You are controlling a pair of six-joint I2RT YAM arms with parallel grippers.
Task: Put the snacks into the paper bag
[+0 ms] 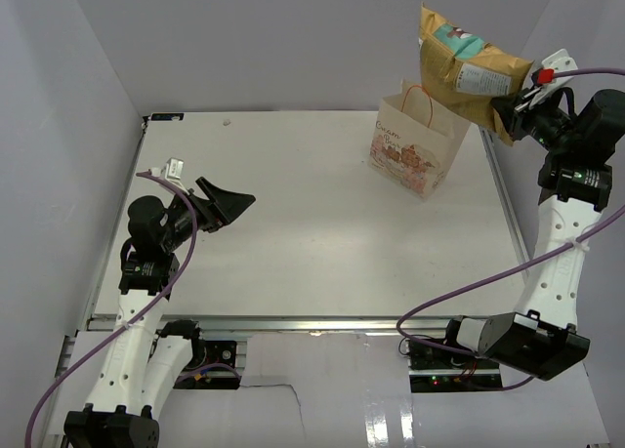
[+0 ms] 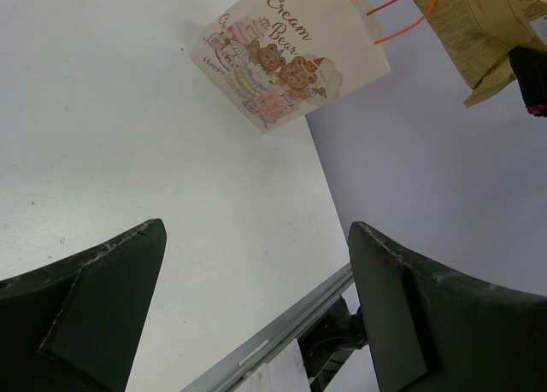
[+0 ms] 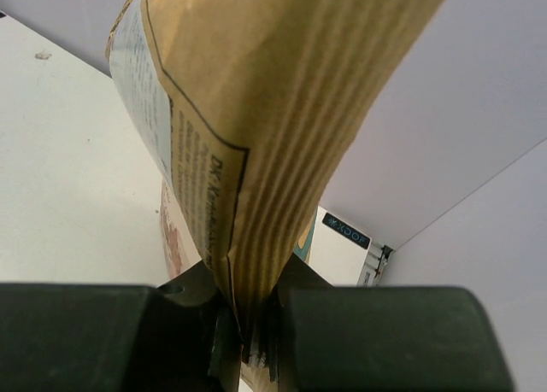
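The cream paper bag [image 1: 415, 141] with orange handles and a bear picture stands upright at the far right of the table; it also shows in the left wrist view [image 2: 291, 55]. My right gripper [image 1: 510, 111] is shut on the crimped end of the large yellow-orange chip bag [image 1: 469, 67] and holds it in the air above and to the right of the paper bag. The right wrist view shows the chip bag [image 3: 256, 110] pinched between the fingers. My left gripper [image 1: 229, 202] is open and empty over the left of the table. The other snacks are out of view.
A metal rail [image 1: 293, 323] runs along the table's near edge. Grey walls close in the left, back and right. A small white clip [image 1: 177, 166] sits on the left arm's cable.
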